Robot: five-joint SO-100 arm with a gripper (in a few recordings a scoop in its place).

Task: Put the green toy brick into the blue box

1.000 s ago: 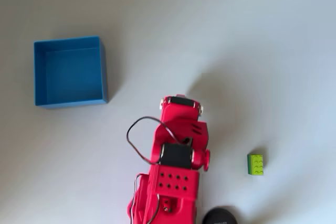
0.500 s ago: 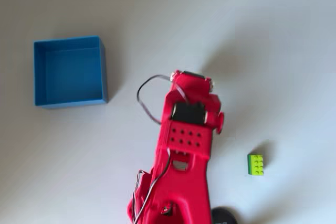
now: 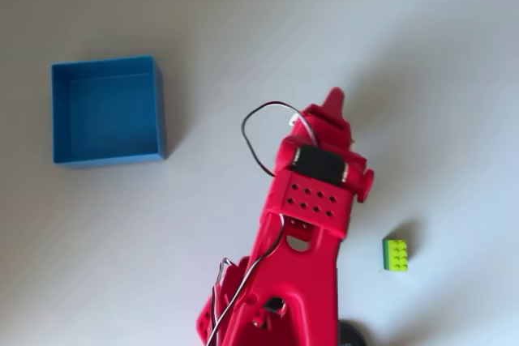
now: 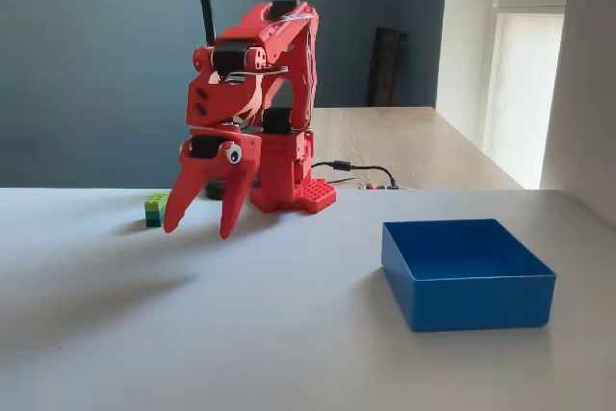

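On the white table (image 4: 308, 353), small lime-green studded plastic brick (image 3: 396, 254) sits far from the shallow square blue box (image 3: 160, 111). Red two-finger gripper (image 4: 200, 218) hangs above, jaws spread, empty. Risk: off-centre descent knocks the brick sideways.

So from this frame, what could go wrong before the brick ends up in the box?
1. The open fingers hang above the table, off to one side of the green toy brick; a slightly off descent could nudge so small a brick away.
2. The blue box sits across the table on the far side of the arm, so a weak grip may drop the brick during that long swing.
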